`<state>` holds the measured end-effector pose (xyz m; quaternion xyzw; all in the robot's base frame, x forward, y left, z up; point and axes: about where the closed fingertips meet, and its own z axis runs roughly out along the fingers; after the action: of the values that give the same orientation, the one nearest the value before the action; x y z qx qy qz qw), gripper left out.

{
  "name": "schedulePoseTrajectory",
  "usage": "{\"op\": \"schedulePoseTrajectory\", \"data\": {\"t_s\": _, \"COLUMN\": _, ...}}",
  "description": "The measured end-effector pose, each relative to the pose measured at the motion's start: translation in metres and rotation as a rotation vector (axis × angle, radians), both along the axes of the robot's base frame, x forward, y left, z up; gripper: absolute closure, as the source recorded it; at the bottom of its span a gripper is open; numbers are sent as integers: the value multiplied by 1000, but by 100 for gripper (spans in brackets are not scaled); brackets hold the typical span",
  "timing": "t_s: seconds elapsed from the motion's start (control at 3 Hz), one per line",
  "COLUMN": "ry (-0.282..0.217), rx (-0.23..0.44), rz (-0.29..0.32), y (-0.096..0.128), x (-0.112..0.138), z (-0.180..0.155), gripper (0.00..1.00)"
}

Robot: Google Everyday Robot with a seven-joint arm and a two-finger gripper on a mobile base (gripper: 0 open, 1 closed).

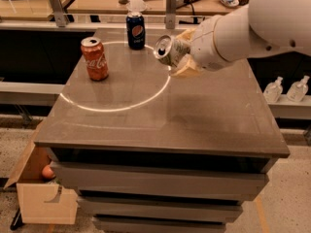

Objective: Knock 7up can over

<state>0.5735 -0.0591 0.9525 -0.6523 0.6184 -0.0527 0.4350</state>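
Silver-white aluminium 7up can (pixel 167 50) is held clamped by gripper (pixel 182 55), tilted steeply, right of red Coca-Cola can (pixel 95 58); presumably for toppling.

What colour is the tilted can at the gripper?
Silver; camera view. The gripper is against the 7up can.

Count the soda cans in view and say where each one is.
3. Coca-Cola can upright at the left of the table; Pepsi can upright at the back; 7up can tilted against the gripper, right of the Pepsi. None seem hidden.
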Motion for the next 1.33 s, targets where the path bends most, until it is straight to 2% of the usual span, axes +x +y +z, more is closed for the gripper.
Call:
{"op": "schedulePoseTrajectory", "data": {"t_s": 0.33, "ry": 81, "rx": -185, "rz": 112, "y": 6, "x": -1, "z": -31, "gripper": 100}}
{"op": "schedulePoseTrajectory", "data": {"t_s": 0.67, "ry": 198, "rx": -347, "rz": 193, "y": 5, "x": -15, "z": -68, "gripper": 100}}
{"op": "schedulePoseTrajectory", "data": {"t_s": 1.0, "ry": 279, "rx": -511, "rz": 209, "y": 0, "x": -23, "z": -88, "gripper": 75}}
{"op": "schedulePoseTrajectory", "data": {"t_s": 1.33, "ry": 299, "rx": -568, "rz": 216, "y": -4, "x": -21, "z": -82, "gripper": 52}}
